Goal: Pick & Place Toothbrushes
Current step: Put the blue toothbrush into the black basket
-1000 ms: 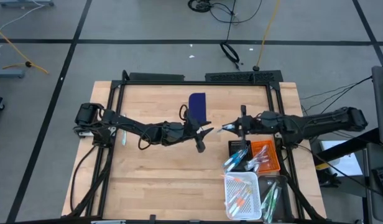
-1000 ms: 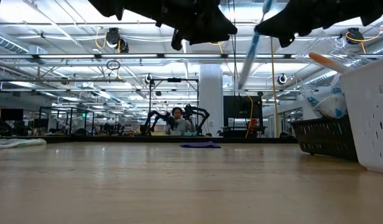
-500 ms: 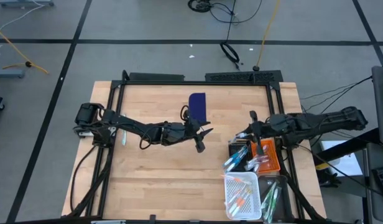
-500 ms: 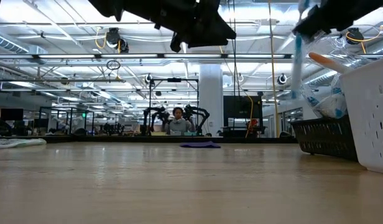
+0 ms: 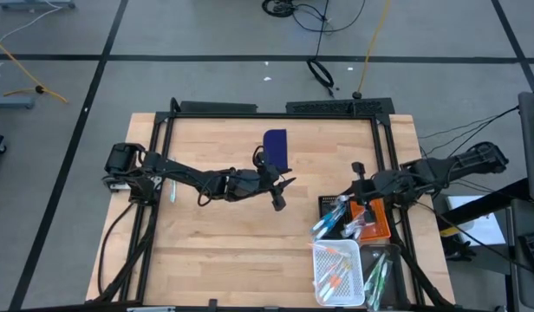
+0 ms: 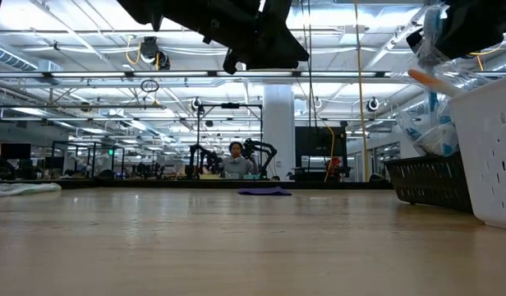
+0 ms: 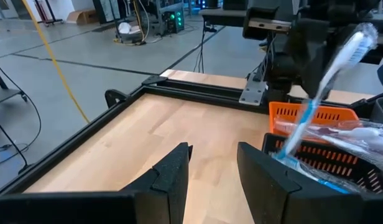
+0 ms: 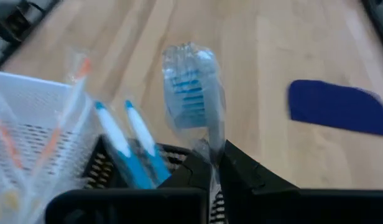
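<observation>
1. blue-and-white wrapped toothbrush [image 8: 193,93] is pinched in our right gripper [image 8: 214,163], over the black basket [image 5: 333,210].
2. that basket already holds several toothbrushes [image 5: 326,224].
3. our left gripper [image 7: 211,163] hangs spread, empty, well apart from the basket.

Robotics lab: more robot arms [image 6: 205,156] behind, ceiling strip lights [image 6: 89,75], concrete floor [image 5: 206,35].
</observation>
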